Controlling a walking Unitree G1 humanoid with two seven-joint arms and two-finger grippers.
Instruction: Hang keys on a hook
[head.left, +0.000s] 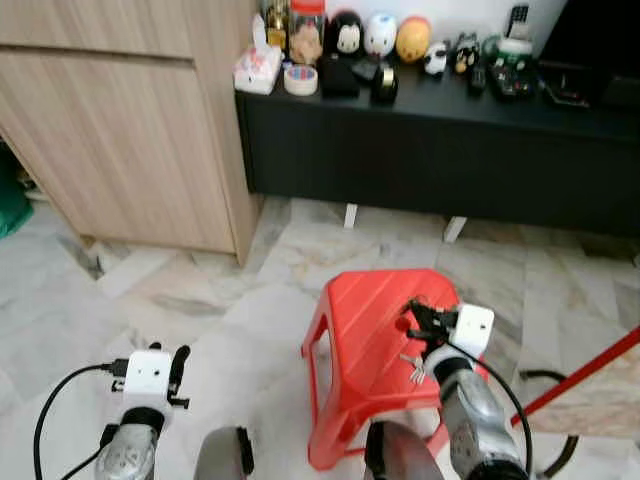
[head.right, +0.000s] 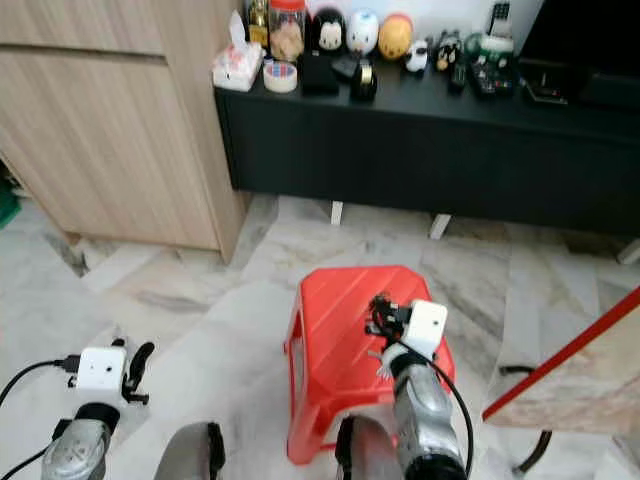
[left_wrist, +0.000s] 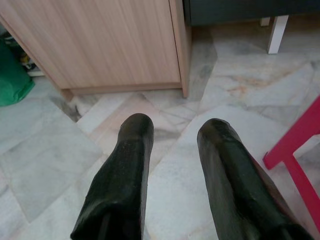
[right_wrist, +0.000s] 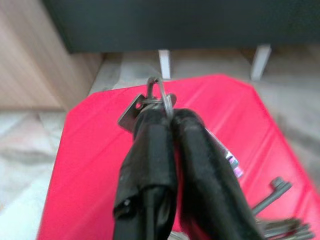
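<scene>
1. Head views: right end effector (head.left: 428, 322) is over the red stool (head.left: 365, 330), nearer arm, with keys (head.left: 415, 368) lying beneath; no hook can be made out.
2. Left wrist view: left end effector (left_wrist: 172, 150) is released, idle above the floor.
3. Right wrist view: fingers (right_wrist: 195, 150) are clenched on the key ring (right_wrist: 161, 97).

Lighting: I read even, soft indoor daylight, no hard shadows. Pale glossy marble floor (head.left: 170, 300) shows mild sheen. Long black low cabinet (head.left: 440, 150) reads dark, underexposed. Right wrist view: two black gripper fingers (right_wrist: 150, 150) blurred, out of focus; red plastic stool (right_wrist: 90, 165) soft.
</scene>
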